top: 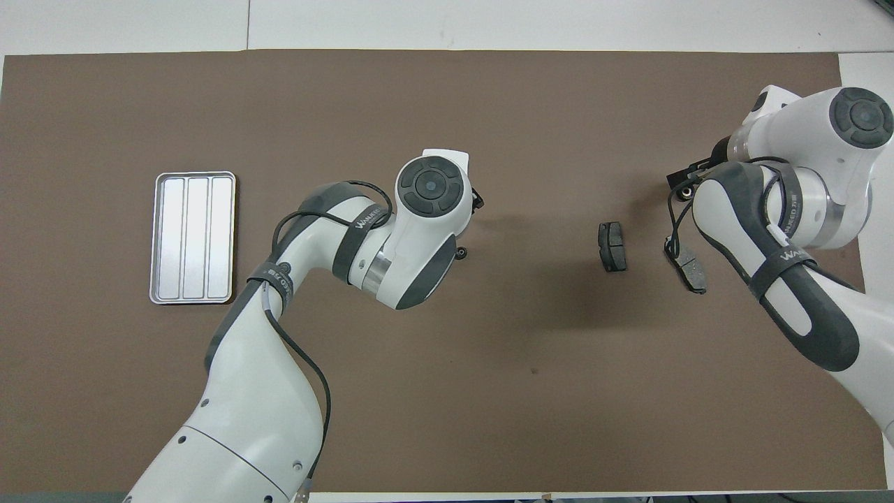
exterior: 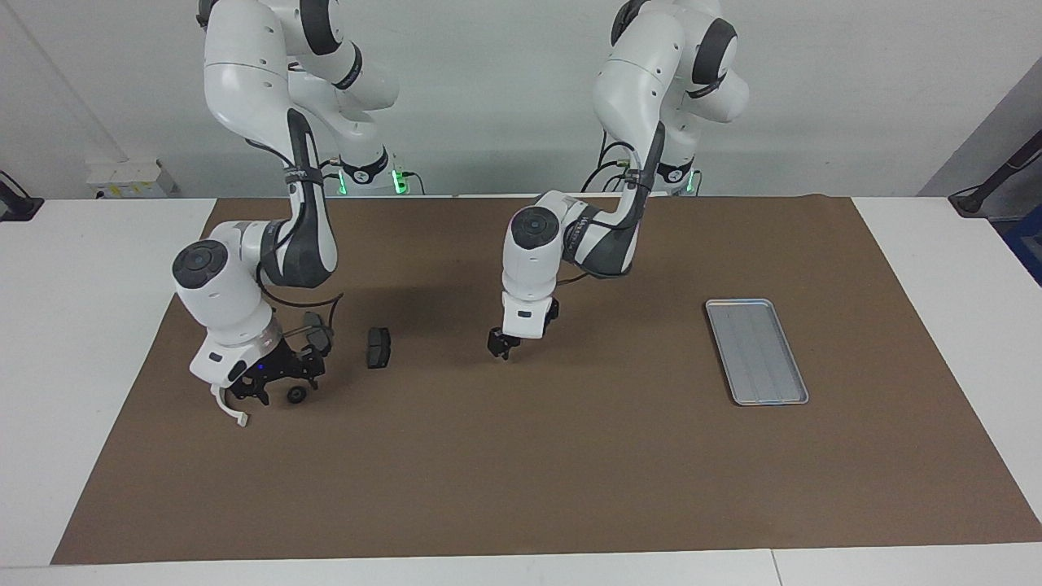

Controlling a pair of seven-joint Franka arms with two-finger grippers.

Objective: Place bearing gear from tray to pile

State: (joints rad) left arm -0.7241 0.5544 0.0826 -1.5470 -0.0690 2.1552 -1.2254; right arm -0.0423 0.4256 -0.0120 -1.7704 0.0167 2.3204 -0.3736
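The flat silver-grey rectangular metal tray with its raised rim and lengthwise ridges is recorded on the brown mat, toward the left arm's end of the table. The mat is laid over a white table.

The small black wheel-shaped bearing gear is found on the mat toward the right arm's end of the table, well apart from the tray. It is placed among the pile parts, near the white semicircular plastic bracket and farther from the robots than the two brake pads. The first dark grey brake-pad-shaped piece is observed lying by itself, nearer the middle of the table than the gear. The second dark grey brake-pad-shaped piece is partly covered by the right arm's cable.

The right gripper is held low over the pile, between the bracket and the gear. It is open, but whether the gear is touched by it cannot be told.

The left gripper is held pointing down over bare mat near the middle of the table, between the pile and the tray. Nothing is seen in it, and it is open.
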